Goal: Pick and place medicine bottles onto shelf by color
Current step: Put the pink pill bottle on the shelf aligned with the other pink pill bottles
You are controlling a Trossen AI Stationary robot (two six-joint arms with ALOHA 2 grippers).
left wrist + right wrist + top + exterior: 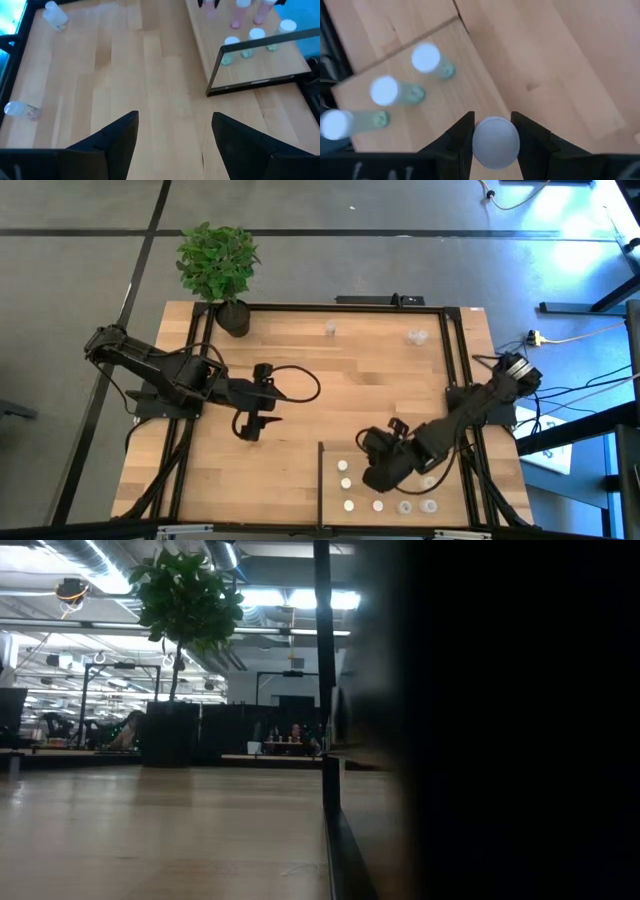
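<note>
I hold one white-capped medicine bottle [495,141] upright between my right fingers [455,140], just above the shelf [332,500], a pale wooden panel with a thin black edge at the table's five o'clock corner. Three bottles with white caps and greenish bodies [400,92] stand upright in a row on the shelf, toward eight o'clock of my held bottle. More white-capped bottles [378,505] line the shelf's near edge. Two translucent bottles [417,336] lie well apart on the bare tabletop at one o'clock.
</note>
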